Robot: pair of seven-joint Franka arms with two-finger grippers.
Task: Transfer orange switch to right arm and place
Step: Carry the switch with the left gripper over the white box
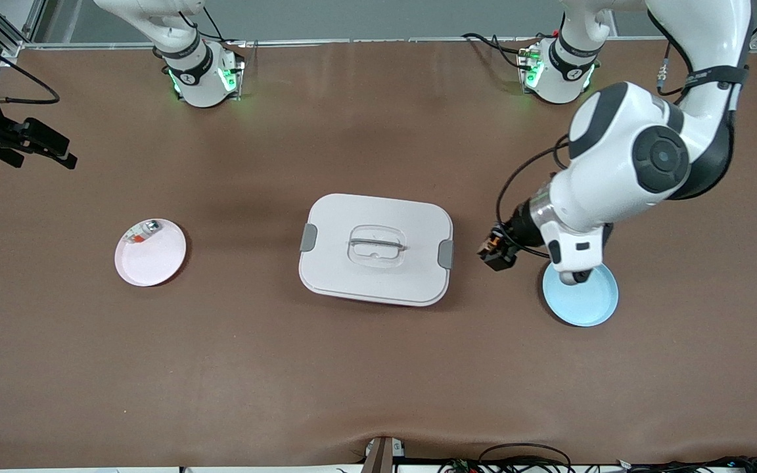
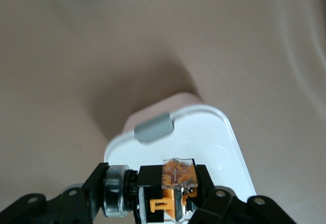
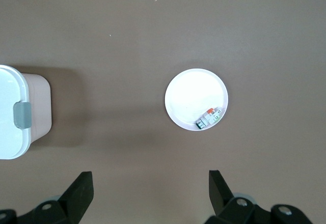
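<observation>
The orange switch (image 2: 173,191), a small black block with an orange middle and clear top, is clamped in the left gripper (image 1: 498,249), in the air between the white lidded box (image 1: 376,249) and the blue plate (image 1: 585,299). The right gripper (image 3: 150,193) hangs spread wide, empty, high above the table.

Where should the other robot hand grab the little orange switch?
Probably on the black and orange body of the orange switch that sticks out past the left gripper, which is shut on it. The open right gripper could come from the lidded box's side.
</observation>
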